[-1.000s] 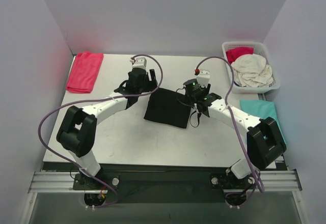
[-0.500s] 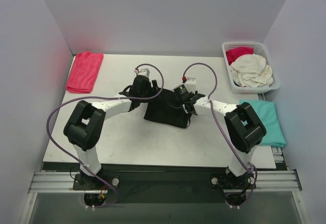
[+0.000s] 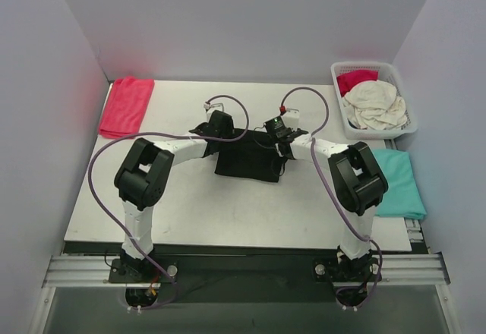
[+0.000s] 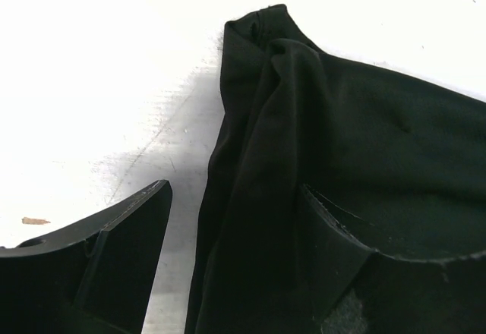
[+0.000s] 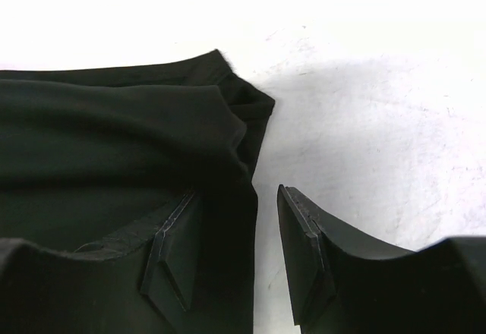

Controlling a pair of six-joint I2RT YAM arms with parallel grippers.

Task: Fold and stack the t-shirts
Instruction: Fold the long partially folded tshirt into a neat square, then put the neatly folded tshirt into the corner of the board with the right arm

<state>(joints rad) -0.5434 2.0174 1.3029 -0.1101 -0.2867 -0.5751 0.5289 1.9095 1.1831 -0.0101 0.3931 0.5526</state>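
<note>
A black t-shirt (image 3: pixel 247 161) lies folded in the middle of the table. My left gripper (image 3: pixel 225 130) sits low at its far left corner. It is open: one finger (image 4: pixel 114 250) rests over bare table, the other (image 4: pixel 342 250) over the black cloth (image 4: pixel 364 144), with the bunched edge between them. At the far right corner, my right gripper (image 3: pixel 272 135) is open too. Its left finger (image 5: pixel 171 250) lies on the cloth (image 5: pixel 114 144), and its right finger (image 5: pixel 311 250) stands apart over the table. A folded red t-shirt (image 3: pixel 125 106) lies at the back left. A teal t-shirt (image 3: pixel 399 182) lies at the right edge.
A white lattice basket (image 3: pixel 363 64) stands at the back right with a cream t-shirt (image 3: pixel 376 105) and a red one (image 3: pixel 355 80) piled in it. White walls close in the table (image 3: pixel 228 212) on three sides. Both arms' cables loop above the black shirt.
Both arms have stretched forward and dropped to the black shirt's far corners. Both grippers' jaws have narrowed slightly around the shirt's edges.
</note>
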